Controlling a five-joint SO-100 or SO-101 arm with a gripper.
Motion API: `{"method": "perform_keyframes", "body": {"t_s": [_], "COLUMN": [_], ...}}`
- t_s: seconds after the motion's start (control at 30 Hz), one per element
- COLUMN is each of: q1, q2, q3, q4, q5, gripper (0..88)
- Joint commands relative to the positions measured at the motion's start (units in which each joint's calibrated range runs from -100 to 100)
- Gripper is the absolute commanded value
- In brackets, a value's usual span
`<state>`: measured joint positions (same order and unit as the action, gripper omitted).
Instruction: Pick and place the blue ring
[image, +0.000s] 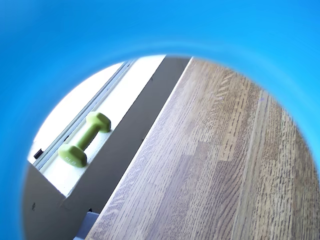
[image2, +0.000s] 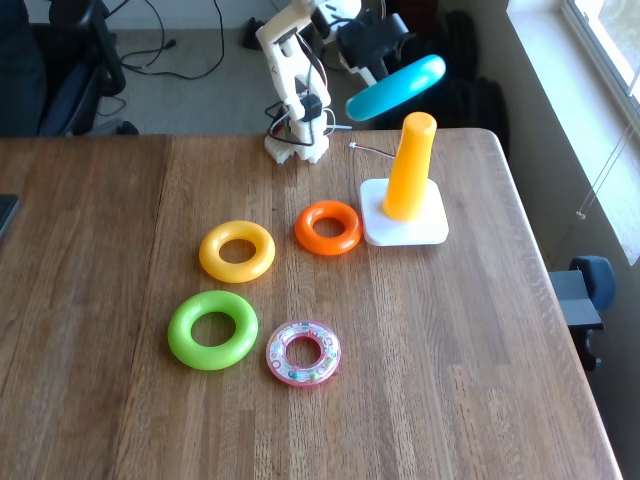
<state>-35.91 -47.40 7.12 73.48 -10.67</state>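
While no writing is legible, the gripper clasps the blue ring above the orange peg.

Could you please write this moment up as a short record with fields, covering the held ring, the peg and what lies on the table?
held item: blue ring, carried tilted in the air by the gripper
ring position: above and just behind the orange peg, not yet threaded
peg base: white square base
on table: yellow ring, orange ring, green ring, pink beaded ring
wrist view: blue ring frames the wooden table
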Motion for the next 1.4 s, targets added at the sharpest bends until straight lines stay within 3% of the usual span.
{"method": "perform_keyframes", "body": {"t_s": [0.0,0.3,0.83,1.37], "q1": [-5.88,-8.27,-8.27,-8.27], "q2": [-2.47,-2.31,0.03,1.11], "q3": [-5.6,-5.16,11.48,13.0], "q4": [0.99,1.88,1.32,0.83], "q5": [-0.29,-0.34,-0.1,0.05], "gripper": [1.8,1.8,1.8,1.8]}}
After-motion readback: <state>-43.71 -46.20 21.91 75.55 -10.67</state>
